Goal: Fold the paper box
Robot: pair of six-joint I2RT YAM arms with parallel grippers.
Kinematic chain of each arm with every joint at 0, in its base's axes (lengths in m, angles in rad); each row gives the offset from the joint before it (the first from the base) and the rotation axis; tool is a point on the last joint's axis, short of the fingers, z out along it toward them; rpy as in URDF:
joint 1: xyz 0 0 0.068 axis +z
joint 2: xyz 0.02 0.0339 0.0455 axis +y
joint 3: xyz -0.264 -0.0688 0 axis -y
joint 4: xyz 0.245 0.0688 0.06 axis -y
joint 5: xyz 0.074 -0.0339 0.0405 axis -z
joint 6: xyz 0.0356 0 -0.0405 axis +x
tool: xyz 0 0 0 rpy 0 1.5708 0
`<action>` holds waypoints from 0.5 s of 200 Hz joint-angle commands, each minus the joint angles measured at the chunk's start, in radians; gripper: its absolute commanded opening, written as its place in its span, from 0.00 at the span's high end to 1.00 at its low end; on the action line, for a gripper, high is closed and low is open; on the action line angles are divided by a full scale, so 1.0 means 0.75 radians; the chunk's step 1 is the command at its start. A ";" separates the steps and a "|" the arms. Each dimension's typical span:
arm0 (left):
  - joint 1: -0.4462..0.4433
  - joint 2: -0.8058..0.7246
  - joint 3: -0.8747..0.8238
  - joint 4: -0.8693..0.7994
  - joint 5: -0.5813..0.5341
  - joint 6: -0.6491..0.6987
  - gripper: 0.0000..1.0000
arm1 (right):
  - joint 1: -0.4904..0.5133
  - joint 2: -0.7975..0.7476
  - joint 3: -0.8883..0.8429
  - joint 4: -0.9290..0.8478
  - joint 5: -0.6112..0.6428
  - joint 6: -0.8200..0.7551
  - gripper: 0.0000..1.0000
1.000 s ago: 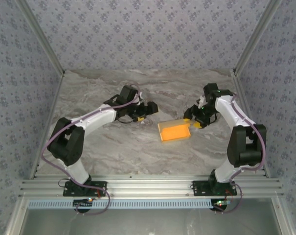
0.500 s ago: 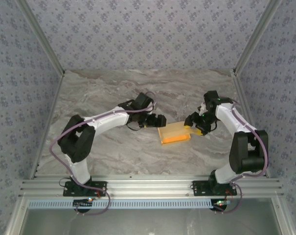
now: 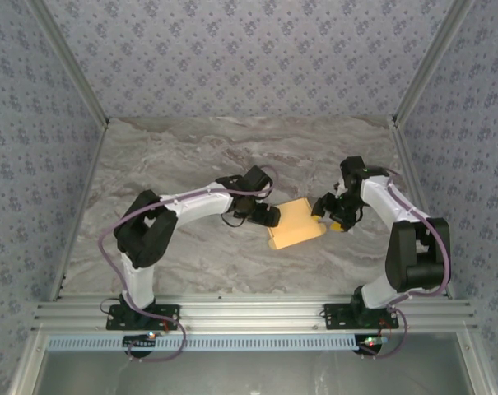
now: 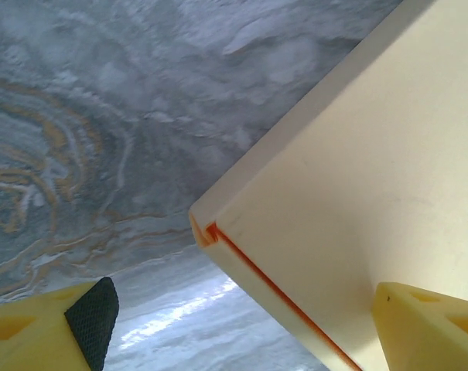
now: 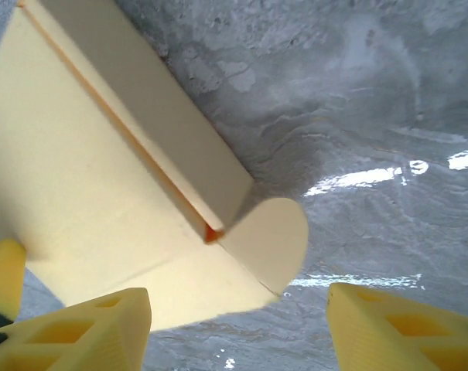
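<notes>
**A:** Top camera, and the paper box (image 3: 295, 224) sits on the marble table (image 3: 191, 156), just to the 3 o'clock side of centre, between the two arms.

**B:** It's lying skewed, too, with its long edge running from about 8 o'clock up to 2 o'clock.

**A:** The left gripper (image 3: 269, 217) is right at the box's 9 o'clock end. What does the wrist view show?

**B:** The left gripper (image 4: 257, 332) has its jaws spread wide and a corner of the paper box (image 4: 357, 178) reaches in between them. The black-padded finger (image 4: 90, 313) stands clear, with bare table between it and the cardboard. It isn't gripping anything.

**A:** And the right gripper (image 3: 324, 216) is at the box's 3 o'clock end.

**B:** On its own camera the right gripper (image 5: 241, 325) is also parted. A rounded flap of the paper box (image 5: 87, 178) pokes out toward 4 o'clock between the yellow fingers (image 5: 404, 325), beside an orange crease. The right-hand finger is off the cardboard, so that's no clamp either.
</notes>
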 commanded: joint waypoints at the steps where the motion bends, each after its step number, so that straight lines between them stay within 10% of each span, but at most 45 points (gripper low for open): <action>1: -0.010 0.037 0.025 -0.086 -0.107 0.028 0.12 | 0.008 -0.056 0.010 -0.027 0.061 0.023 0.35; 100: -0.001 -0.010 -0.006 -0.083 -0.193 0.090 0.10 | 0.146 0.057 0.053 0.089 0.039 -0.115 0.52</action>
